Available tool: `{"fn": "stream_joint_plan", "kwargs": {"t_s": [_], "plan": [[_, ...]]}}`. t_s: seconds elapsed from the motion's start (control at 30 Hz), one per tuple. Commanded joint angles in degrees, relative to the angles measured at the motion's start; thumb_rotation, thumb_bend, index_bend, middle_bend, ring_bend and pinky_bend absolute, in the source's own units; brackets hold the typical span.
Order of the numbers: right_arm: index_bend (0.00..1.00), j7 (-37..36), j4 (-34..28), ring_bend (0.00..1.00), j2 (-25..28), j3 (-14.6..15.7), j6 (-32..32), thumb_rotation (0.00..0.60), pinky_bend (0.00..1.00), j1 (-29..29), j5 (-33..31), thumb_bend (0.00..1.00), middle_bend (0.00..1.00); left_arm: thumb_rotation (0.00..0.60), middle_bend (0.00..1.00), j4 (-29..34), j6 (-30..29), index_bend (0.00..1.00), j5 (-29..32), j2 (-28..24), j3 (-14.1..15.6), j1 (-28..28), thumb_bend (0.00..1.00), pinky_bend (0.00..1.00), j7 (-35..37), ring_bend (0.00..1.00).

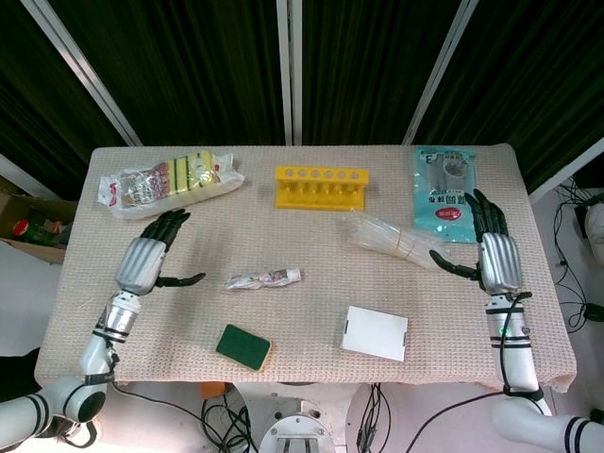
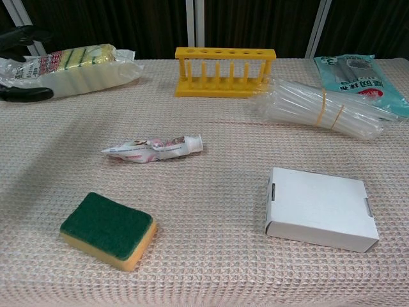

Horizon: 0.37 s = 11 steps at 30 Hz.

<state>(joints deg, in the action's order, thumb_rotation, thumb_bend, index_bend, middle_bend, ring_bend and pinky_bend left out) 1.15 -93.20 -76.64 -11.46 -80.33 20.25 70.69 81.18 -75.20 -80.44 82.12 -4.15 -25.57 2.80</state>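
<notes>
Table (image 1: 311, 311): covered by a beige waffle cloth; it carries everything, and both hands hang over it.
Left hand (image 1: 143, 261): released, fingers (image 1: 168, 225) spread and holding nothing; the thumb points toward the tube.
Right hand (image 1: 494, 255): released as well, fingers spread, thumb just short of the bundle of clear tubes (image 1: 396, 238).
Yellow rack (image 1: 320, 186): at the far side, about level with the right fingertips.
White box (image 1: 376, 332): near edge, inward of the right fingers.
Sponge (image 1: 243, 346): near edge, inward of and nearer than the left fingers.
Tube (image 1: 263, 278): crumpled toothpaste tube lying flat, cap toward the right hand, well apart from the left thumb.
Doing it well: to grasp, I judge the fingers should close across the tube's firmer cap end.
</notes>
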Motion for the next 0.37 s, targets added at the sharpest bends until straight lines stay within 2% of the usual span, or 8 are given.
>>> {"fn": "stream_joint_plan", "kwargs": {"t_s": [0.03,0.17,0.37], "plan": [[0.00,9.33,-1.03,0.00,4.43,6.11,-3.68,0.206,0.00,-7.17,-3.75,0.03,0.00,0.224,0.06,3.53,-4.46,0.05,0.92,-4.48,4.46,5.96,0.01,0.16,-6.52,0.04],[0.00,12.47,-2.49,0.00,5.94,8.56,-4.37,0.206,0.00,-10.24,-4.92,0.04,0.00,0.226,0.06,4.16,-7.69,0.05,0.52,-5.36,7.02,10.08,0.01,0.15,-11.44,0.04],[0.00,9.29,-0.92,0.00,5.09,8.83,-5.67,0.206,0.00,-11.84,-1.01,0.04,0.00,0.227,0.06,2.76,-12.34,0.05,-1.60,-4.01,7.41,13.90,0.02,0.15,-10.48,0.04]]}}
